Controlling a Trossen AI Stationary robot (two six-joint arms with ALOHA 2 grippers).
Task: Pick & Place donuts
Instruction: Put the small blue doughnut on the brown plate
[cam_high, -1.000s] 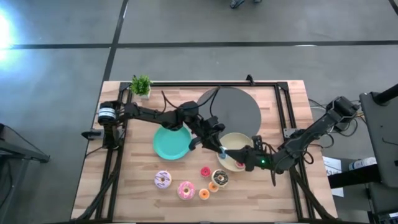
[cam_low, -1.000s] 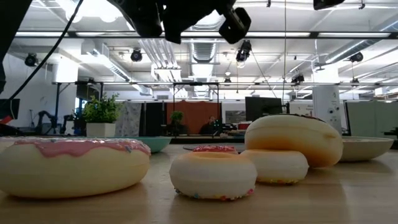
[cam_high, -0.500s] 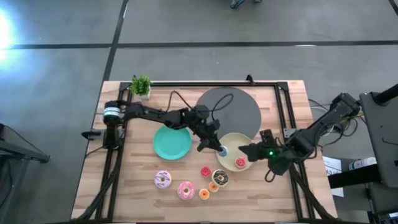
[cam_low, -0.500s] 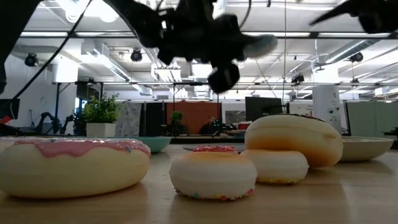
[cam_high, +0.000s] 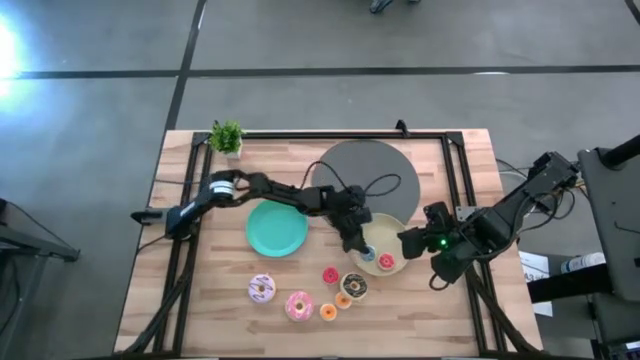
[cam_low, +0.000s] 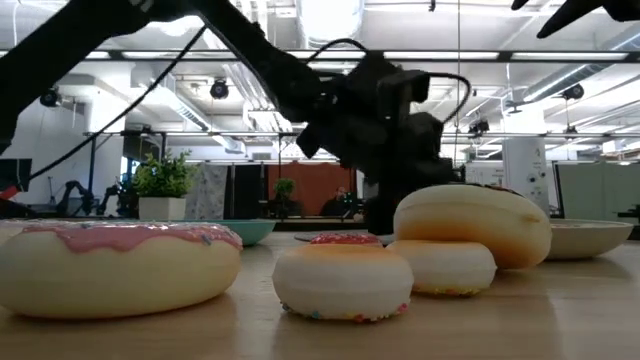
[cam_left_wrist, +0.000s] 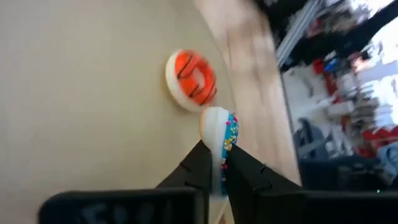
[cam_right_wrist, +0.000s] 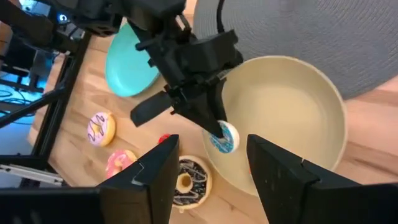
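Left gripper (cam_left_wrist: 214, 163) pinches blue-sprinkled donut (cam_left_wrist: 221, 134) on edge — upright — over pale-yellow plate (cam_right_wrist: 292, 118).

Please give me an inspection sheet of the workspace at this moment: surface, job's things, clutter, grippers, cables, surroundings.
Surface: wooden table.
Job's things: orange donut in pale-yellow plate; blue-sprinkled donut held over it; six donuts on table; teal plate.
Clutter: potted plant; grey mat.
Grippers: left gripper shut on blue-sprinkled donut; right gripper open, beside the plate.
Cables: black cable on the left arm.
Surroundings: grey floor; workshop beyond.
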